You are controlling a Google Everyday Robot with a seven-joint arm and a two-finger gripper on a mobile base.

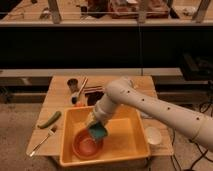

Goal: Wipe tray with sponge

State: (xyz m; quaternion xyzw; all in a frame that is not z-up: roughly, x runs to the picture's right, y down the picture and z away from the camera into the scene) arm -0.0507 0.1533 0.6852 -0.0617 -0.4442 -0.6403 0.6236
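One small teal-green rectangular sponge sits at the tip of the end effector, whose jaws are pressed together on the sponge's upper part. The sponge is held above the large yellow-orange rectangular plastic tray, toward 9 o'clock of the tray's centre. In the image it overlaps the rim of the round orange-red bowl, which lies at the tray's 8 o'clock; I cannot tell whether they touch.

Handling, judged:
- **Sponge:** light, soft and squashy, not fragile. It deforms under the pinch and may twist if dragged hard. Best hold is across the narrow sides, high up, leaving the bottom face free to wipe.
- **Tray:** stiff, smooth plastic, probably light. It could slide on the wooden worktop under a sideways push, so press down gently.
- **Bowl:** covers part of the tray floor and may get knocked.

A long green cucumber-like vegetable lies outside the tray at 9 o'clock.

Writing: no brand, label or text readable anywhere.
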